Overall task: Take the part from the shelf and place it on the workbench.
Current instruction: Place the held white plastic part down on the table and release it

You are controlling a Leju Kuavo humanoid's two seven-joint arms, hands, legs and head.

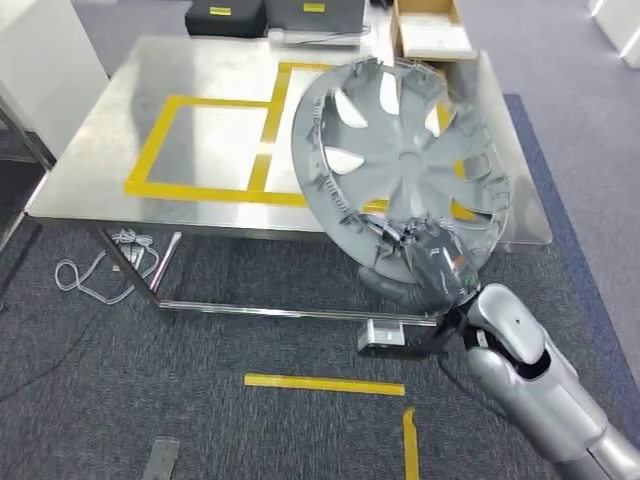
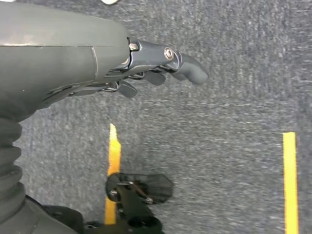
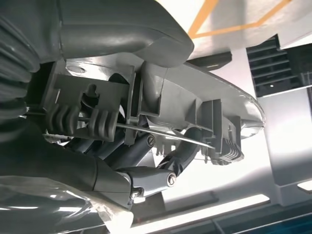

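Note:
The part is a large silver wheel cover (image 1: 400, 155) with curved spokes. I hold it tilted above the front right of the steel workbench (image 1: 90, 170), inner side facing me. My right hand (image 1: 434, 262) grips its lower rim. In the right wrist view the thumb and dark fingers (image 3: 147, 165) clamp the ribbed rim of the cover (image 3: 206, 107). My left hand (image 2: 154, 66) hangs over grey carpet with its fingers loosely curled, holding nothing.
Yellow tape (image 1: 219, 150) outlines rectangles on the workbench top. Black cases (image 1: 226, 18) and a cardboard box (image 1: 430, 28) stand at its far edge. A white cable (image 1: 106, 265) lies under the bench, and yellow tape strips (image 1: 324, 384) mark the carpet before it.

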